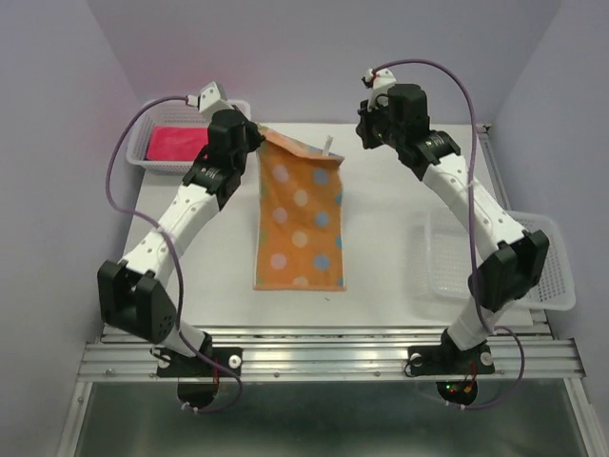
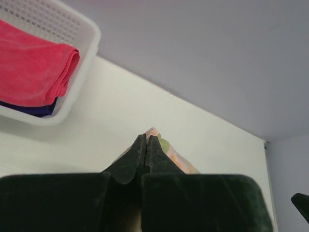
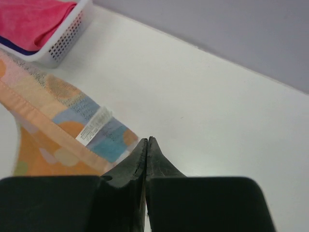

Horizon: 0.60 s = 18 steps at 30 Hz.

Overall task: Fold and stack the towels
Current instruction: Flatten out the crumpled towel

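A towel [image 1: 300,219] patterned in orange, light blue and white stretches lengthwise over the middle of the table, its far end raised. My left gripper [image 1: 255,139] is shut on its far left corner, and a bit of cloth [image 2: 153,131] peeks out above the tips of that gripper [image 2: 146,138]. My right gripper [image 1: 364,131] is shut just right of the far right corner, where a white label [image 3: 94,126] shows. Nothing shows between the jaws of the right gripper [image 3: 147,140]. A pink-red towel [image 2: 34,67] lies folded on a deep purple one [image 2: 29,109] in a basket.
The white mesh basket [image 1: 152,162] holding the two folded towels stands at the far left corner of the table. A second, see-through basket [image 1: 557,286] sits at the right edge beside my right arm. Lilac walls close in behind and on both sides.
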Each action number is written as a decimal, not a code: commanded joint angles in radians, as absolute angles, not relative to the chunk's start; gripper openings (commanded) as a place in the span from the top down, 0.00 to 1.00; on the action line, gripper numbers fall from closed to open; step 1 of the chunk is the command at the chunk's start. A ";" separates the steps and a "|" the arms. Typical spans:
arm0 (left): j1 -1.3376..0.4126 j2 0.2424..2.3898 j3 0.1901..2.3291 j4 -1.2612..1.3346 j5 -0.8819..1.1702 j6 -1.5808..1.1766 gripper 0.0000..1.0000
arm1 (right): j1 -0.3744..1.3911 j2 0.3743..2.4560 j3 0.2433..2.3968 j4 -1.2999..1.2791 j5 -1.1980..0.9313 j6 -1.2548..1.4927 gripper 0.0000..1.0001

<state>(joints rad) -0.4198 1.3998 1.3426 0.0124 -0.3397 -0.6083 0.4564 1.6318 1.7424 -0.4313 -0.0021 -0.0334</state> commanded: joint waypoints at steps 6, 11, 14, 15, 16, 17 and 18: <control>-0.316 1.853 1.747 0.127 -0.219 -0.497 1.00 | 0.292 2.054 2.069 -0.330 -0.316 -0.115 0.99; -0.285 2.000 1.835 0.080 -0.187 -0.518 1.00 | 0.281 2.197 2.166 -0.331 -0.367 -0.143 0.99; -0.279 2.006 1.826 0.080 -0.198 -0.517 1.00 | 0.282 2.256 2.180 -0.334 -0.460 -0.160 0.98; -0.278 2.003 1.819 0.080 -0.201 -0.517 1.00 | 0.282 2.266 2.177 -0.328 -0.516 -0.153 0.97; -0.278 1.994 1.810 0.084 -0.209 -0.518 1.00 | 0.282 2.278 2.165 -0.312 -0.537 -0.140 0.93; -0.278 1.988 1.792 0.093 -0.218 -0.518 1.00 | 0.285 2.279 2.149 -0.269 -0.548 -0.093 0.92; -0.278 1.982 1.786 0.094 -0.224 -0.520 1.00 | 0.290 2.283 2.125 -0.259 -0.561 -0.084 0.87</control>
<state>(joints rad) -0.2798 2.0579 1.7756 0.0357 -0.2043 -0.5323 0.2718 2.2837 2.0995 -0.3698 -0.4271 -0.1219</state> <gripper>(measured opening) 0.033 0.079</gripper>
